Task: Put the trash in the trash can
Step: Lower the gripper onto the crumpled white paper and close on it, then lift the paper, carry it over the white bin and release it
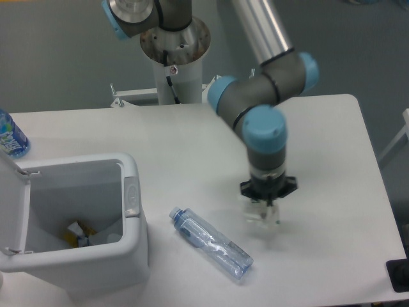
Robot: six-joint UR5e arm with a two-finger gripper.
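The arm (259, 102) is built of bare silver tubing joined by dark grey joint housings, each closed with a light blue round cap. Its base (174, 48) is a white column topped by a brownish-metal flange ringed with screws, a thin black cable running down its front past a small tag. At the wrist sits a black collar, then the gripper (267, 214), blurred here.
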